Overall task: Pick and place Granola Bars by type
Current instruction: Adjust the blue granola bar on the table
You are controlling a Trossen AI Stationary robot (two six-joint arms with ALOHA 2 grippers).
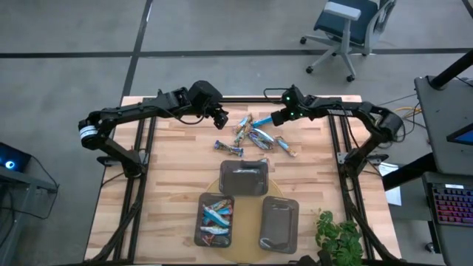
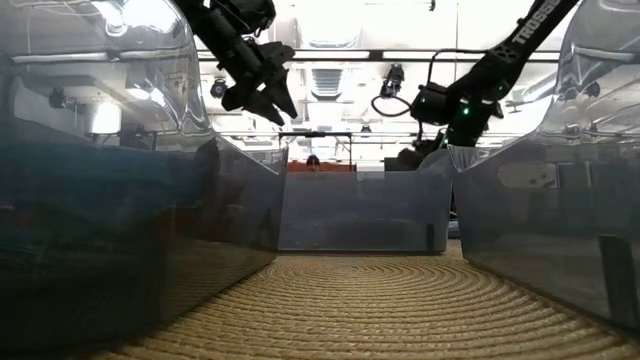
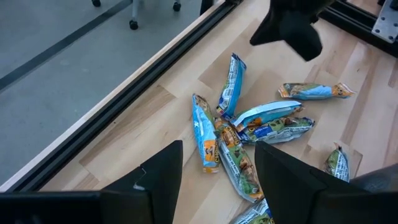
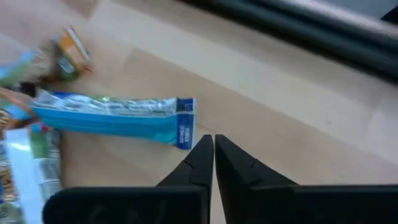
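Several granola bars (image 1: 255,133) in blue, tan and silvery wrappers lie in a loose heap on the wooden table's far middle. My left gripper (image 3: 217,180) hovers open above the table left of the heap (image 3: 249,124), touching nothing. My right gripper (image 4: 213,142) is shut and low over the table at the heap's right side (image 1: 277,118). Nothing shows between its fingers. A blue bar (image 4: 112,115) lies flat on the wood with its crimped end right beside those fingertips. My right gripper's shut fingertips (image 4: 202,149) slant down from the table's right, next to the blue bar's crimped end (image 4: 185,127). Whether they touch it I cannot tell. The bar lies flat on the table, outside the fingers.
Three dark grey trays stand nearer: one in the middle (image 1: 245,177), one at the near left holding several bars (image 1: 214,219), one at the near right (image 1: 278,224). A green plant (image 1: 336,236) is at the near right corner. Black frame rails (image 1: 332,140) run along the table's sides.
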